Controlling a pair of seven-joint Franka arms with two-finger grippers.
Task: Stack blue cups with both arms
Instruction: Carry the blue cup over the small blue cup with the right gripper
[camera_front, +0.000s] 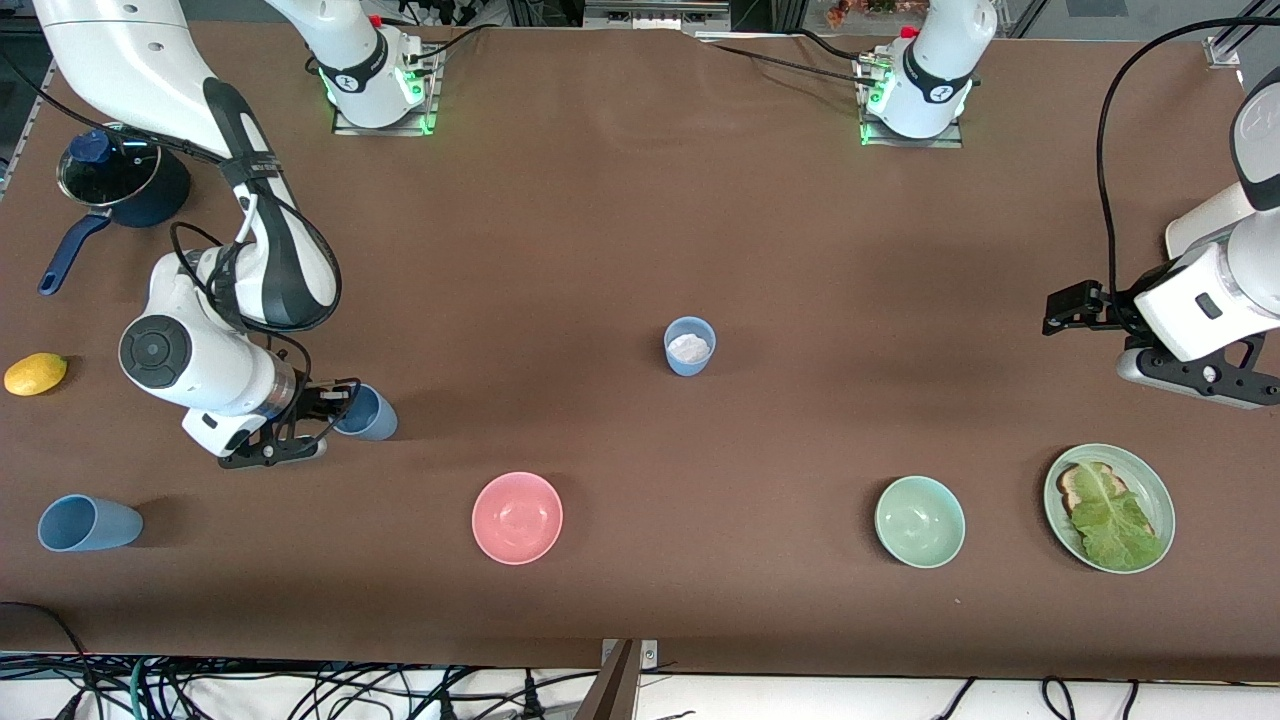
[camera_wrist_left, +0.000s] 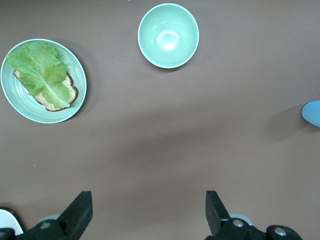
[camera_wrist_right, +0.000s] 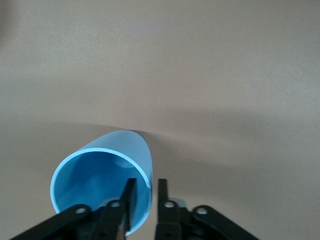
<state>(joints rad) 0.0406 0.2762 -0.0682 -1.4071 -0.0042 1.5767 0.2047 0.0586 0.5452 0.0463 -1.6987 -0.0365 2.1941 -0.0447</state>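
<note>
The right pincer is pinched almost shut on the rim wall of a blue cup, one finger inside, apparently to carry it for stacking, while the left pincer waits spread wide and empty above bare table.

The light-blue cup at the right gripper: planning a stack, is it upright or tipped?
Upright: the light-blue cup stands on its base, its open mouth facing the right gripper.
</note>
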